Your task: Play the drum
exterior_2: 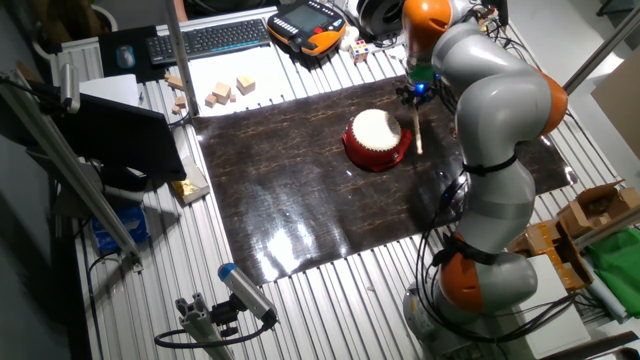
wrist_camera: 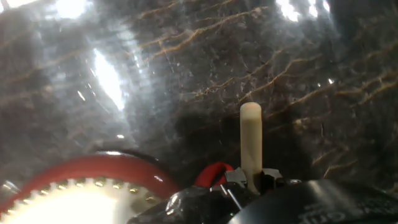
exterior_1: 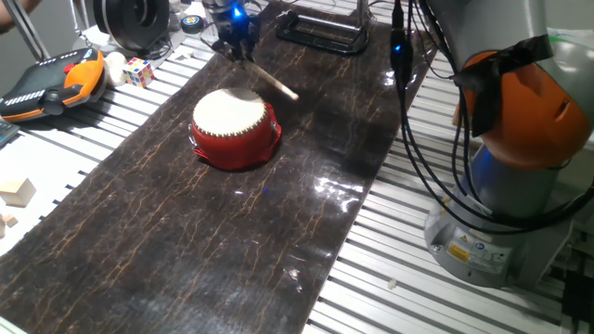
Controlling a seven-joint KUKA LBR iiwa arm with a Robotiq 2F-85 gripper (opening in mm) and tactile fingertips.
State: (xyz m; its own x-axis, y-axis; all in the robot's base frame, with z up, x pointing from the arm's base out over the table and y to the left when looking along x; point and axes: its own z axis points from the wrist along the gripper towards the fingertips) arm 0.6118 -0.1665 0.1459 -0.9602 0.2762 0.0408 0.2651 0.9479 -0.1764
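The drum [exterior_1: 235,126] is small and round with a glossy red body and a flat cream-white skin. It sits on the dark marbled mat [exterior_1: 186,241]. It also shows in the other fixed view [exterior_2: 377,137] and at the bottom left of the hand view [wrist_camera: 81,190]. My gripper [exterior_1: 237,44] is behind the drum, shut on a thin wooden stick [exterior_1: 272,83]. The stick slants down beside the drum's far right rim, its tip off the skin. In the hand view the stick [wrist_camera: 250,143] points away over the mat.
An orange and black teach pendant [exterior_1: 51,82], a coloured cube [exterior_1: 139,70] and wooden blocks [exterior_1: 17,193] lie left of the mat. A black frame [exterior_1: 320,32] lies at the mat's far end. The robot base [exterior_1: 506,186] and cables [exterior_1: 418,139] stand at the right.
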